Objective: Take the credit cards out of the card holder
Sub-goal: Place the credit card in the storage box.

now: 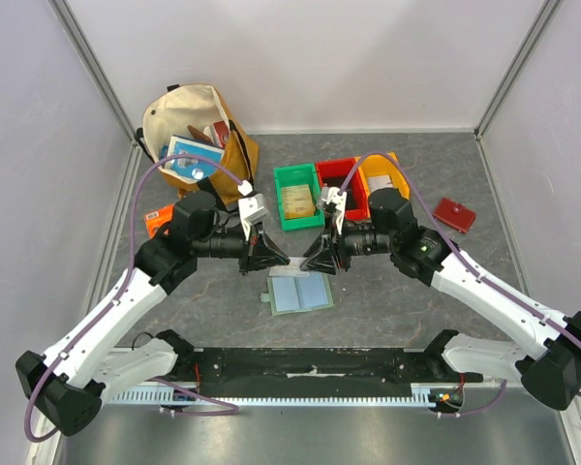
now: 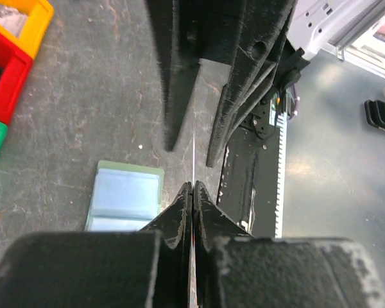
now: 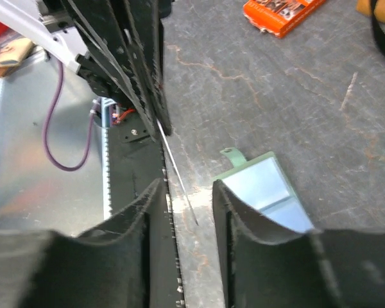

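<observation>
The card holder (image 1: 301, 291) lies open on the grey table, pale green with light blue pockets. It also shows in the left wrist view (image 2: 125, 196) and the right wrist view (image 3: 264, 186). My left gripper (image 1: 276, 260) hovers above it, shut on a thin credit card (image 2: 193, 160) seen edge-on. My right gripper (image 1: 315, 260) faces it, tip to tip, and is open (image 3: 187, 189). The card's free end (image 3: 178, 170) reaches between the right fingers without touching either.
Green (image 1: 297, 197), red (image 1: 341, 184) and yellow (image 1: 382, 174) bins stand behind the grippers. A tan bag (image 1: 198, 136) is at the back left, an orange packet (image 1: 157, 221) at the left, a red wallet (image 1: 455, 214) at the right.
</observation>
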You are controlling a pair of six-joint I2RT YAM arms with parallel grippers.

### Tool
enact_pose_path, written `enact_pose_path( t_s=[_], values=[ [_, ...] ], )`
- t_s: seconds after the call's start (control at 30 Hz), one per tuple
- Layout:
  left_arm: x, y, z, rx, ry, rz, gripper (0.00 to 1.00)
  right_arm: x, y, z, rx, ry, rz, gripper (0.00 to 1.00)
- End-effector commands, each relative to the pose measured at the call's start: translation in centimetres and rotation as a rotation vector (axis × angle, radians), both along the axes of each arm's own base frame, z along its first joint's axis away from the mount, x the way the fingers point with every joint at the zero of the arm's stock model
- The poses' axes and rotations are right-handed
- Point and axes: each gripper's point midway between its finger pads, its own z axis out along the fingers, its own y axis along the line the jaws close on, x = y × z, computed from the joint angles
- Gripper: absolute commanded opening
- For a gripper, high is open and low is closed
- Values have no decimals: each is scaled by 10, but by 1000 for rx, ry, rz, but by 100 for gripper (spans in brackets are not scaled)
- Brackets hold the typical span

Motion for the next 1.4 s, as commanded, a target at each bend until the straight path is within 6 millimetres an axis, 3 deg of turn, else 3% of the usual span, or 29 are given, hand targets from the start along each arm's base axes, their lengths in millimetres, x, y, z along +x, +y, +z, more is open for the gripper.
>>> enact_pose_path(
  t_s=[0.0, 0.13, 0.27, 0.47, 0.7, 1.0, 1.13, 1.17, 1.23, 1.37],
  values=[
    [9, 5, 30, -124, -73, 97, 2, 14, -2, 13, 53, -27, -56, 52],
    [20, 9, 39, -238, -51, 217, 2, 25, -13, 19, 135, 14, -122, 73],
    [31, 15, 50, -379, 9, 354, 2, 28, -13, 32, 259, 57, -160, 80],
    [31, 20, 61, -524, 75, 408, 2, 25, -9, 37, 405, 149, -167, 80],
    [26, 17, 64, -564, 111, 376, 2, 26, -3, 50, 465, 167, -133, 75],
    [27, 14, 58, -566, 141, 368, 2, 23, -2, 68, 524, 158, -101, 39],
    [29, 14, 55, -555, 155, 388, 4, 23, -2, 66, 511, 162, -106, 6],
    [32, 16, 54, -549, 151, 406, 8, 25, -2, 64, 501, 158, -113, 1],
    [39, 21, 49, -515, 148, 461, 18, 29, -3, 58, 467, 150, -138, 0],
    [55, 38, 43, -418, 108, 598, 49, 44, -10, 46, 381, 130, -212, 0]
  ],
)
